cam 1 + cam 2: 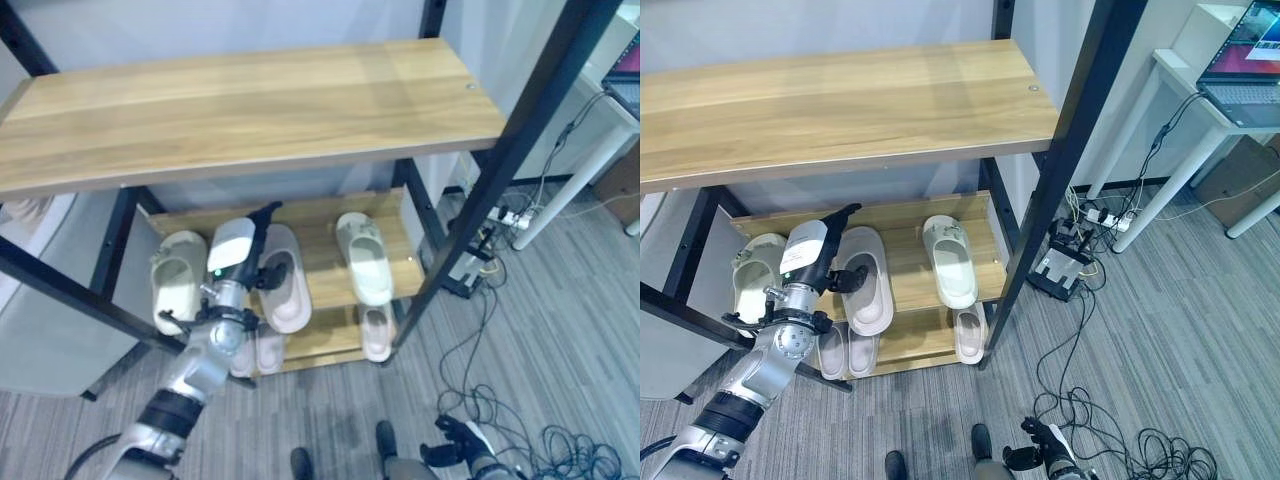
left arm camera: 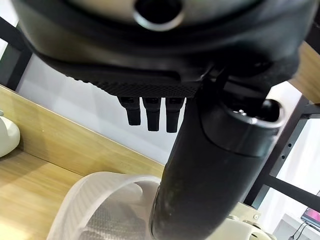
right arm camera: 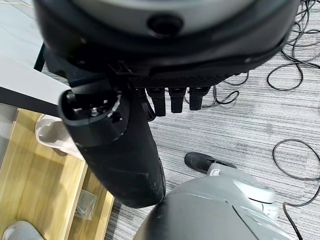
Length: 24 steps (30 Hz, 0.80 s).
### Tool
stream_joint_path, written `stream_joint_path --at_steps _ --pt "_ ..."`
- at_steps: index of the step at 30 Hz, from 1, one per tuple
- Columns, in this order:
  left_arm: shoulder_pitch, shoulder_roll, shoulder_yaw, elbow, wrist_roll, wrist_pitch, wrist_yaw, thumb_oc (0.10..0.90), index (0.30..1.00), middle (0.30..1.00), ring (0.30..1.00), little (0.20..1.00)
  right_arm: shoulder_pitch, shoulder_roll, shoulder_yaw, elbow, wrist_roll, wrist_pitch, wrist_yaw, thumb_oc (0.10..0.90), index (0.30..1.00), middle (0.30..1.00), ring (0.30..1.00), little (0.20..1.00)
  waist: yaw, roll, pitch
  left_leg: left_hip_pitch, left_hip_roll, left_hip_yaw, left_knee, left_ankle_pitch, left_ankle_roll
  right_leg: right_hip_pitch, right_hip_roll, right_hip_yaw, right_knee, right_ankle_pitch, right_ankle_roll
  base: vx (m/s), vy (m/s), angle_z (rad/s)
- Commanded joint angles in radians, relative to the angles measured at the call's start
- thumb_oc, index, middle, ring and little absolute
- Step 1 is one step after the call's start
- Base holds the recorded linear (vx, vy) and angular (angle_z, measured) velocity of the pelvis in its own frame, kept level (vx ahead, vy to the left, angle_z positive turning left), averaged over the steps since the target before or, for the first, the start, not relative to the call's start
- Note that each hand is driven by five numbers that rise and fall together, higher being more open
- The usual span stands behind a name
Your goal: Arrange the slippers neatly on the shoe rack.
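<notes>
Left hand (image 1: 240,262) reaches into the middle shelf (image 1: 325,275) of the shoe rack (image 1: 250,100), my fingers straight and relaxed, thumb lying over the strap of the pale slipper (image 1: 288,285) beneath it without a closed grip that I can confirm. Right hand (image 3: 125,145) hangs low at about five o'clock over the grey floor (image 1: 560,330), fingers extended, holding nothing. Nearest me, on the lowest shelf, two slippers (image 1: 262,350) sit at seven o'clock and a third slipper (image 1: 377,335) near six o'clock. Above them on the middle shelf, a cream slipper (image 1: 178,280) lies at nine o'clock, just beside the one under my hand, and another cream slipper (image 1: 364,258) stands apart toward three o'clock. Farthest, the top shelf is bare. I judge the task well advanced: every visible slipper is racked; straightening the pairs remains.
</notes>
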State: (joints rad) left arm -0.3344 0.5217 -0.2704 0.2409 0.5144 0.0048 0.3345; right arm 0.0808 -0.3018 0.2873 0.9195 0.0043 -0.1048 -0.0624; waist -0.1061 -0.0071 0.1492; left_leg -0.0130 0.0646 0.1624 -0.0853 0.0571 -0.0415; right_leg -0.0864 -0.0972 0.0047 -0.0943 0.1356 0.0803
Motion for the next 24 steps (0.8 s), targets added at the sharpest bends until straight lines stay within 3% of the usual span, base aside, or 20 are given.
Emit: stream_joint_path --at_steps 1,6,7,8,9,15,18,22,23,24 --pt "-0.159 0.009 0.032 -0.020 0.021 -0.050 0.045 0.800 0.900 0.900 0.900 0.900 0.038 0.008 0.037 0.006 0.007 -0.015 0.023 0.800 0.900 0.900 0.900 0.900 -0.003 0.020 -0.030 -0.006 -0.006 -0.051 -0.002 -0.068 0.002 0.078 -0.047 -0.039 0.008 -0.112 0.082 0.00 0.000 0.00" --pt "-0.242 0.030 -0.025 0.115 0.118 0.008 0.100 0.800 0.900 0.900 0.900 0.900 0.031 -0.015 0.048 -0.026 0.000 -0.023 0.009 0.800 0.900 0.900 0.900 0.900 -0.017 0.020 -0.018 -0.037 -0.003 -0.044 -0.002 -0.059 0.001 0.041 -0.044 -0.029 0.008 -0.100 0.085 -0.02 -0.001 -0.01" --pt "-0.267 0.037 -0.045 0.157 0.151 0.028 0.113 0.649 0.674 0.674 0.674 0.674 0.034 -0.020 0.048 -0.044 -0.006 -0.025 0.005 0.800 0.900 0.900 0.900 0.900 -0.019 0.020 -0.019 -0.044 -0.002 -0.041 -0.002 -0.058 0.001 0.031 -0.044 -0.028 0.008 -0.098 0.086 0.00 0.000 0.00" --pt "-0.313 0.064 -0.086 0.215 0.225 0.063 0.127 0.649 0.674 0.674 0.674 0.674 0.033 -0.035 0.056 -0.063 -0.007 -0.031 0.001 0.800 0.900 0.900 0.900 0.900 -0.030 0.022 -0.017 -0.051 0.001 -0.036 -0.002 -0.057 -0.001 0.023 -0.043 -0.026 0.009 -0.095 0.088 0.00 0.000 0.00" --pt "-0.347 0.067 -0.118 0.269 0.255 0.086 0.139 0.403 0.305 0.305 0.305 0.305 0.032 -0.040 0.058 -0.077 -0.008 -0.038 -0.006 0.800 0.900 0.900 0.900 0.900 -0.034 0.020 -0.014 -0.059 0.002 -0.034 -0.002 -0.054 -0.002 0.014 -0.043 -0.023 0.009 -0.092 0.089 -0.02 0.004 -0.03" --pt "-0.523 0.061 -0.266 0.577 0.280 0.138 0.127 0.400 0.300 0.300 0.300 0.300 0.022 -0.061 0.086 -0.083 -0.014 -0.056 -0.028 0.800 0.900 0.900 0.900 0.900 -0.057 0.019 -0.011 -0.082 0.011 -0.022 -0.002 -0.045 -0.007 -0.021 -0.036 -0.015 0.012 -0.083 0.094 -0.01 0.000 -0.05" --pt "-0.561 0.066 -0.290 0.592 0.273 0.134 0.134 0.400 0.300 0.300 0.300 0.300 0.018 -0.063 0.091 -0.079 -0.013 -0.063 -0.030 0.800 0.900 0.900 0.900 0.900 -0.060 0.018 -0.011 -0.080 0.013 -0.018 -0.002 -0.046 -0.008 -0.022 -0.034 -0.011 0.013 -0.083 0.093 0.01 -0.009 -0.10" --pt "-0.517 0.103 -0.235 0.368 0.288 0.110 0.139 0.400 0.300 0.300 0.300 0.300 0.015 -0.050 0.082 -0.067 -0.006 -0.068 -0.039 0.800 0.900 0.900 0.900 0.900 -0.052 0.014 -0.012 -0.073 0.014 -0.023 -0.002 -0.050 -0.007 -0.012 -0.032 -0.013 0.013 -0.091 0.092 0.00 -0.023 -0.10" --pt "-0.443 0.117 -0.170 0.167 0.286 0.066 0.151 0.400 0.300 0.300 0.300 0.300 0.016 -0.033 0.064 -0.056 0.000 -0.063 -0.043 0.800 0.900 0.900 0.900 0.900 -0.034 0.011 -0.010 -0.068 0.014 -0.030 -0.002 -0.052 -0.007 -0.003 -0.032 -0.019 0.013 -0.098 0.088 0.00 0.000 0.00" --pt "-0.429 0.121 -0.159 0.150 0.289 0.068 0.142 0.400 0.300 0.300 0.300 0.300 0.017 -0.035 0.068 -0.056 -0.001 -0.064 -0.043 0.800 0.900 0.900 0.900 0.900 -0.037 0.012 -0.011 -0.066 0.014 -0.030 -0.002 -0.052 -0.007 -0.001 -0.032 -0.019 0.013 -0.098 0.088 0.00 0.000 0.00"
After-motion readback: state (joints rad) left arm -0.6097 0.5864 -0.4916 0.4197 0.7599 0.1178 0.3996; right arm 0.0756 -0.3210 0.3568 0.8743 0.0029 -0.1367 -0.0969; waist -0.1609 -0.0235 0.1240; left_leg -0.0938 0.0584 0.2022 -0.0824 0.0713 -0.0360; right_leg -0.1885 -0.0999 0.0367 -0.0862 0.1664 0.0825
